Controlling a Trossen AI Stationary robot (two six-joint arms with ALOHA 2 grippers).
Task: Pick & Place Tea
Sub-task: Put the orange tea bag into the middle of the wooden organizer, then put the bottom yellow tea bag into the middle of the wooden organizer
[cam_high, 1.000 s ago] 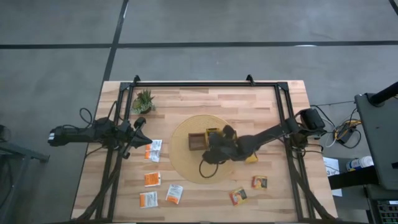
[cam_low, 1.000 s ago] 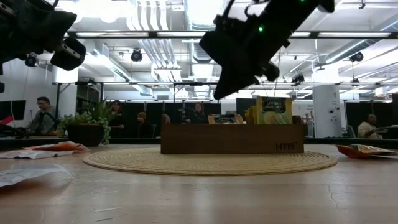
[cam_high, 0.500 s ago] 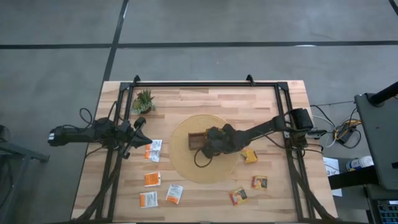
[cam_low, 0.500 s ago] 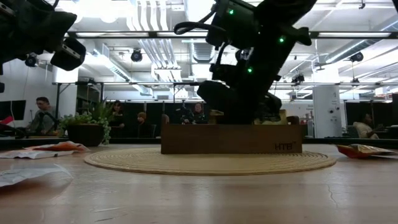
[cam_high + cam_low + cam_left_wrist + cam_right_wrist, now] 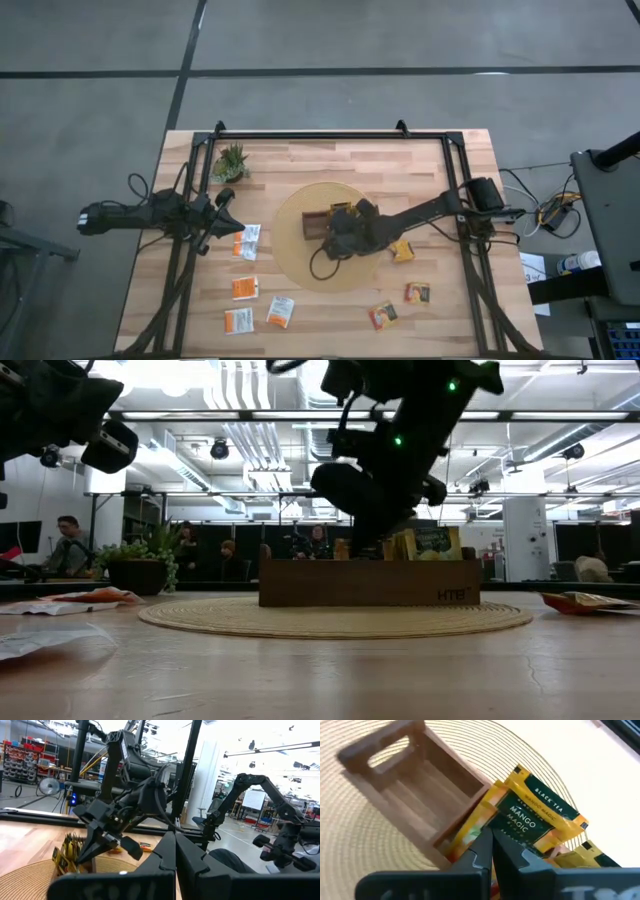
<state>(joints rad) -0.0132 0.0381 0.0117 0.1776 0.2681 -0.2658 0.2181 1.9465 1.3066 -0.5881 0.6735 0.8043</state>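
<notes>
The dark wooden tray sits on a round woven mat at mid table. Several tea sachets stand in one end compartment, among them a yellow-green sachet that also shows in the low view. My right gripper is shut and hangs over that compartment, its tips at the sachets. Loose sachets lie flat left of the mat and right of it. My left gripper waits shut above the table's left side. My right gripper comes slanting down from the table's right, and its shut fingertips stand at the upper edges of the sachets upright in the tray. The fingers hide the spot, so I cannot tell whether they touch or pinch one.
A small spiky potted plant stands at the far left. More sachets lie near the front edge. A black frame rims the table. People sit in the room beyond.
My right gripper dropped from above the tray down into it, moving slightly toward the table's left, then rose a little. The yellow-green sachet that stood tall in the tray now sits lower and tilted. My left arm kept still.
</notes>
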